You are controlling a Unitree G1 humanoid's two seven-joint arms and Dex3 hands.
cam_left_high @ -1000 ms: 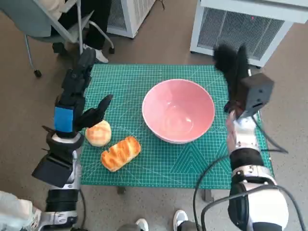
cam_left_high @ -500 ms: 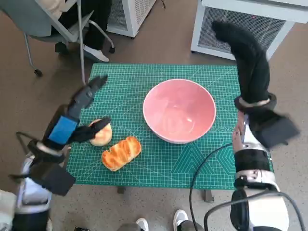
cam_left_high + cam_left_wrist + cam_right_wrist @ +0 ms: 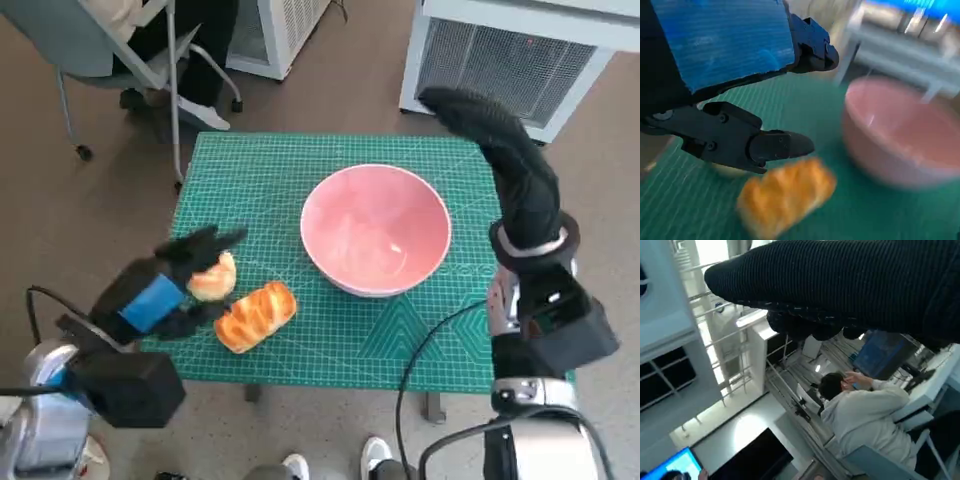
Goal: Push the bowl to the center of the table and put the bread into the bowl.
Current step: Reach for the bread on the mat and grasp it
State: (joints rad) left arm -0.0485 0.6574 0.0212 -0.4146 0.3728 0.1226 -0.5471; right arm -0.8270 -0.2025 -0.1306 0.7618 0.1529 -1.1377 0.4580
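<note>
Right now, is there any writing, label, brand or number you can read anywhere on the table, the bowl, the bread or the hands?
No text can be read in any view.
Green mat: printed grid lines and diagonals only; any numbering is too small to read.
Pink bowl: no marking.
Blue tape on the left hand: blank.
Screens in the right wrist view: too blurred to read.

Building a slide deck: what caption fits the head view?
Left hand reaches over the round bun beside the long loaf; empty pink bowl on the green mat.
</note>
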